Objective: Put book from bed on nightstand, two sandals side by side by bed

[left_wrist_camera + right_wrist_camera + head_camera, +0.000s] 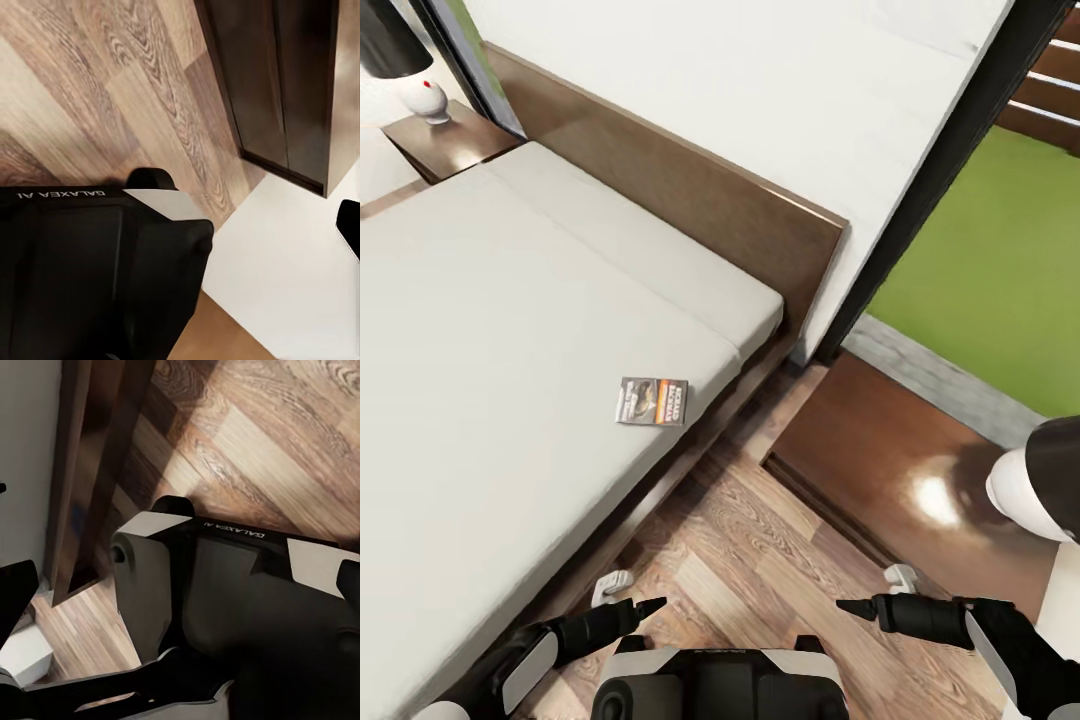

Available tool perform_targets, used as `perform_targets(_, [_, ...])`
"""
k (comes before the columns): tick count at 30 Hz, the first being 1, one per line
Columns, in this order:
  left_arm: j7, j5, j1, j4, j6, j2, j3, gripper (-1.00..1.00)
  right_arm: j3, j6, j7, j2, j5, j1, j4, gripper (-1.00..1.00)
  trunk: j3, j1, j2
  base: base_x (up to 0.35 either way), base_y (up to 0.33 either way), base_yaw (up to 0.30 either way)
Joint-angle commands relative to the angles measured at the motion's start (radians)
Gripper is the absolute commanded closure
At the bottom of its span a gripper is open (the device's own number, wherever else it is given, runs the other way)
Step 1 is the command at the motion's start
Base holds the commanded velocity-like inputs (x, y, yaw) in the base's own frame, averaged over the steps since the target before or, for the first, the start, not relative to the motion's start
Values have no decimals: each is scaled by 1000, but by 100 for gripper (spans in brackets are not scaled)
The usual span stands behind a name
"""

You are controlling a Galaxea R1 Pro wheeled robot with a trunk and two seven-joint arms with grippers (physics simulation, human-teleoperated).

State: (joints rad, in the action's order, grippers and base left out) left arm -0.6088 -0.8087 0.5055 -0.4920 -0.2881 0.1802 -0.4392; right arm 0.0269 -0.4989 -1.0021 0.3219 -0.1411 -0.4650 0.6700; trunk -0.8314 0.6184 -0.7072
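Left pincer near floor, book well beyond

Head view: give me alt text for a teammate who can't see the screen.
A small book lies flat near the edge of the bed, untouched. The nearer nightstand stands beside the bed's headboard end, a lamp at its edge, and another nightstand with a lamp stands at the far side. Both arms hang low over the wood floor, left claw and right claw away from the book.

White lamp — green lawn
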Motion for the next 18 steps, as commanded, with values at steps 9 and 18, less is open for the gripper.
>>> perform_targets(9, [0, -10, 1, 0, -8, 1, -4, -100, 1, -7, 0, -1, -6, 0, 0, -100, -1, 0, -1, 0, 0, 285])
perform_targets(18, [0, -11, 1, 0, -8, 1, -4, -100, 1, -7, 0, -1, -6, 0, 0, -100, -1, 0, -1, 0, 0, 61])
